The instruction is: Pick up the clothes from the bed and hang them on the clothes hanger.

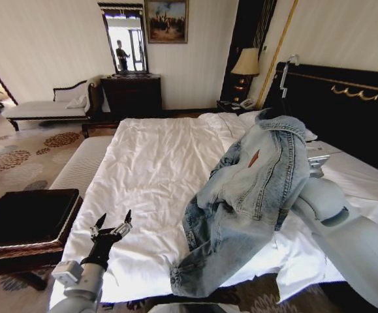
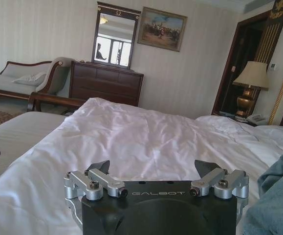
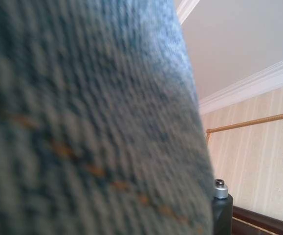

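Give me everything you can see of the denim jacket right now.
The light-blue washed denim jacket hangs lifted above the white-sheeted bed, draped over the right arm, collar uppermost. Seams and an orange mark on the chest show. Its lower part droops to the bed's near edge. In the right wrist view its weave sits right against the camera. The open left pincer hovers apart from it.

A hotel-style bedroom: double bed (image 1: 149, 169), chaise (image 1: 48, 107), dresser (image 1: 132, 94), lamp (image 1: 246, 63).

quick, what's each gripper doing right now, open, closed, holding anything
Left gripper: open, empty, above the bed.
Right gripper: hidden under the lifted denim jacket; fingers cannot be told.
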Robot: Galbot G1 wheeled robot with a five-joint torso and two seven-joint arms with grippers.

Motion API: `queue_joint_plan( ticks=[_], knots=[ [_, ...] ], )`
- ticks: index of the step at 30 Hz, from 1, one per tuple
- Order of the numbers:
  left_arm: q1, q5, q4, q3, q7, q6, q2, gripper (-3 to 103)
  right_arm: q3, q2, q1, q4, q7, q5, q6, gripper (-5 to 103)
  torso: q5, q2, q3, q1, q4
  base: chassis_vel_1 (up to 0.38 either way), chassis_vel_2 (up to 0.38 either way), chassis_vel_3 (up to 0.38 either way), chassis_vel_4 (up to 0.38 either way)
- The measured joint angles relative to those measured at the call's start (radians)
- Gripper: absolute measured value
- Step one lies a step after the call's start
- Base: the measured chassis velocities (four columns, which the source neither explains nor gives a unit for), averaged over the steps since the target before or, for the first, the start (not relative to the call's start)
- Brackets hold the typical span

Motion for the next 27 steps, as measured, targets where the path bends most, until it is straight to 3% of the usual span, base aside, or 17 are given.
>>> queue_joint_plan(
  ticks=[10, 20, 23, 27],
  knots=[
    [0.018, 0.03, 0.0, 0.027, 0.008, -0.007, -0.019, 99, 0.118, 0.01, -0.079, 0.024, -0.009, -0.001, 0.029, 14, -0.0001, 0.001, -0.001, -0.002, -0.0003, 0.148, -0.169, -0.164, 0.164],
    [0.028, 0.057, 0.0, 0.047, 0.011, -0.01, -0.03, 99, 0.26, -0.011, -0.154, 0.051, -0.007, 0.048, 0.035, 14, -0.0002, 0.0, 0.001, 0.001, 0.0007, -0.003, 0.007, 0.027, -0.009],
    [0.031, 0.068, 0.0, 0.05, 0.015, -0.013, -0.03, 99, 0.292, 0.008, -0.201, 0.065, -0.009, 0.041, 0.041, 14, -0.0002, 0.0, 0.0, 0.001, 0.0001, -0.02, 0.013, 0.034, 0.001],
    [0.034, 0.085, 0.0, 0.046, 0.019, -0.02, -0.019, 99, 0.369, 0.113, -0.364, 0.099, -0.038, -0.021, 0.075, 14, -0.0001, 0.0, 0.0, -0.001, -0.0002, 0.014, -0.012, -0.012, 0.015]
  ],
)
